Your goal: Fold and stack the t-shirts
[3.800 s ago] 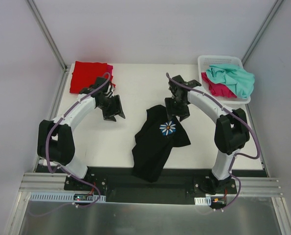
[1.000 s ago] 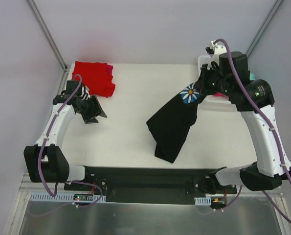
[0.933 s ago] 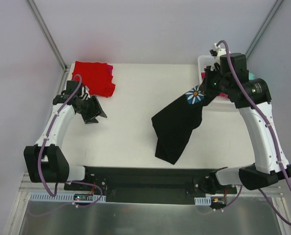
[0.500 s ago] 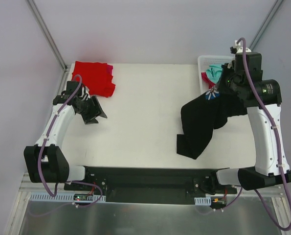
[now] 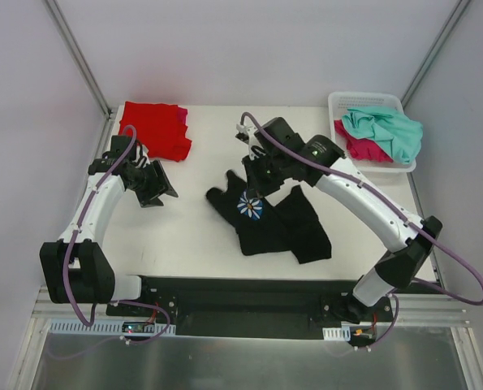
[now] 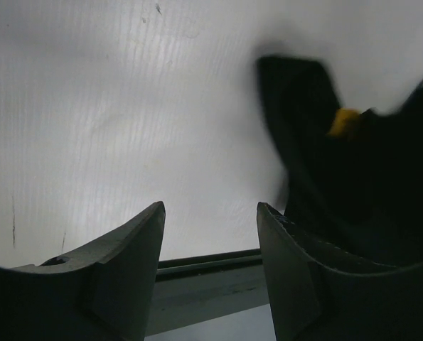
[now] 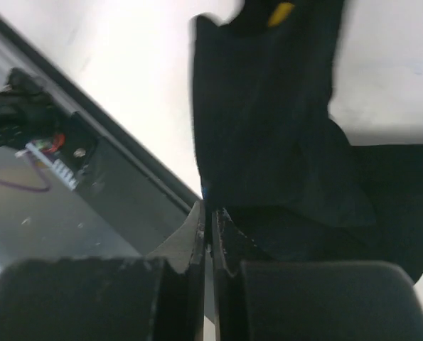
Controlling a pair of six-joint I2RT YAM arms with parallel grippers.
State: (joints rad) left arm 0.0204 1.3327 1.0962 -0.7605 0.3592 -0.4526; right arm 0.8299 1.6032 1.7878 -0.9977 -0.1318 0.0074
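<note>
The black t-shirt [image 5: 283, 226] with a white daisy print [image 5: 250, 206] lies crumpled on the middle of the table, partly spread. My right gripper [image 5: 256, 188] holds up its far edge, just above the daisy. In the right wrist view this gripper [image 7: 211, 213] is shut on a fold of the black t-shirt [image 7: 268, 135]. My left gripper [image 5: 157, 190] hovers open over bare table to the left, nothing between its fingers [image 6: 136, 245]; the black t-shirt [image 6: 353, 192] shows at the right of its view. A folded red t-shirt [image 5: 152, 130] lies at the back left, a magenta one [image 5: 183, 115] peeking from under it.
A white lattice basket [image 5: 336, 99] stands at the back right corner, holding a crumpled teal t-shirt [image 5: 387, 130] and a pinkish-red one [image 5: 355, 148]. The table's front edge and black base rail [image 5: 241, 296] run just below the black shirt.
My right arm has swung the black t-shirt from up near the basket leftwards over the middle of the table. The left arm has moved left and slightly up.
</note>
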